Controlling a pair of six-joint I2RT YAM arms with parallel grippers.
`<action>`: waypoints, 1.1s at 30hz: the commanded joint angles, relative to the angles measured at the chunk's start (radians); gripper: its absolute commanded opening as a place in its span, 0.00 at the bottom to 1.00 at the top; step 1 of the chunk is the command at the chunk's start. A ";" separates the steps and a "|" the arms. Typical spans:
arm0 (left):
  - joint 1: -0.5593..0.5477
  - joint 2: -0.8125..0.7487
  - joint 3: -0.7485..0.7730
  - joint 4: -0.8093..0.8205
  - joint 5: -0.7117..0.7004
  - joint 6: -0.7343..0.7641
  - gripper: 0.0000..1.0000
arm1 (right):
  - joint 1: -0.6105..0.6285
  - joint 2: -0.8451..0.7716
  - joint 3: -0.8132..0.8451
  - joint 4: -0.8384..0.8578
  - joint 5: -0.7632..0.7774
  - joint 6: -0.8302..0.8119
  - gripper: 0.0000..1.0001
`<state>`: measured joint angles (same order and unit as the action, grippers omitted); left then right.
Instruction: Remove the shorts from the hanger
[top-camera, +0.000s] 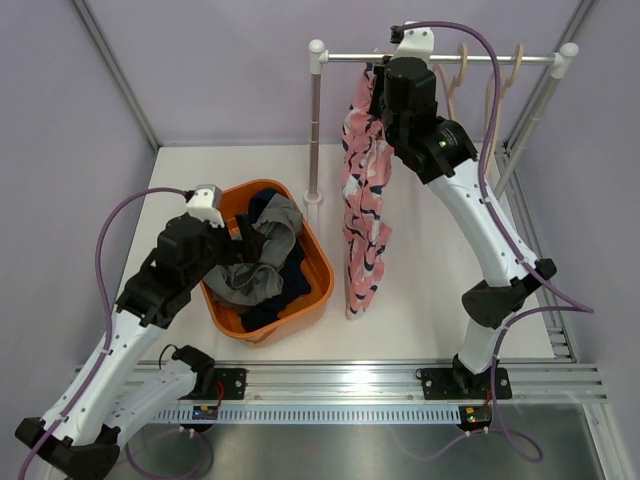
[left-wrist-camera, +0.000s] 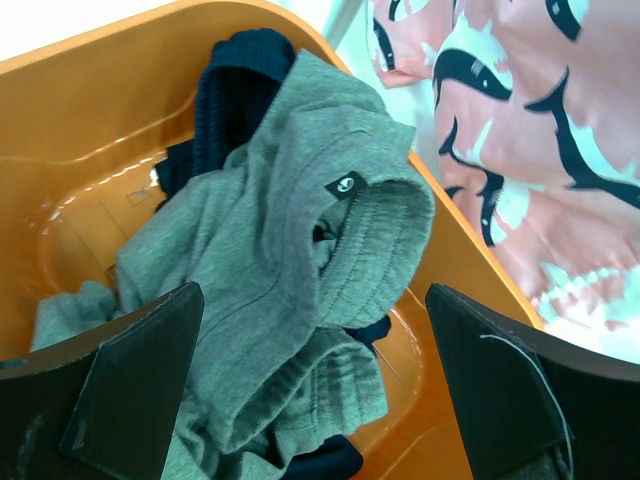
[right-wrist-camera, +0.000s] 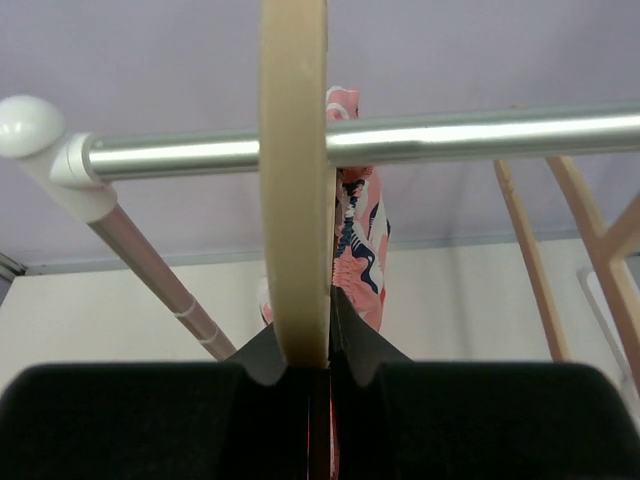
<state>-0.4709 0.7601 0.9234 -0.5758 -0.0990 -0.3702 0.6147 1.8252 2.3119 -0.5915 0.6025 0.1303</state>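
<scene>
The pink patterned shorts (top-camera: 365, 200) hang from a tan wooden hanger (right-wrist-camera: 293, 180) on the metal rail (top-camera: 450, 58); they also show in the left wrist view (left-wrist-camera: 520, 130) and in the right wrist view (right-wrist-camera: 358, 240). My right gripper (right-wrist-camera: 305, 340) is up at the rail (right-wrist-camera: 480, 135), shut on the hanger's hook. The grey shorts (top-camera: 262, 265) and dark navy shorts (top-camera: 268, 205) lie in an orange basket (top-camera: 318, 262). My left gripper (left-wrist-camera: 312, 295) is open and empty just above the grey shorts (left-wrist-camera: 270, 250), with the navy shorts (left-wrist-camera: 230, 90) behind them.
Two empty wooden hangers (top-camera: 500, 70) hang on the rail to the right of my right gripper (top-camera: 380, 85); they also show in the right wrist view (right-wrist-camera: 530, 240). The rack's left post (top-camera: 314, 130) stands behind the basket. Purple walls enclose the white table.
</scene>
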 joint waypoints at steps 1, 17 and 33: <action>0.003 0.036 0.072 0.060 0.084 0.002 0.99 | -0.009 -0.121 -0.084 -0.037 -0.018 -0.017 0.00; -0.382 0.438 0.531 0.174 -0.088 -0.082 0.99 | -0.009 -0.636 -0.615 -0.157 -0.294 0.110 0.00; -0.529 0.847 0.779 0.376 -0.226 -0.116 0.98 | -0.006 -0.744 -0.684 -0.271 -0.334 0.132 0.00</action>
<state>-1.0031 1.5917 1.6184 -0.3084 -0.2619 -0.4686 0.6079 1.0981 1.6279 -0.8707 0.2924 0.2539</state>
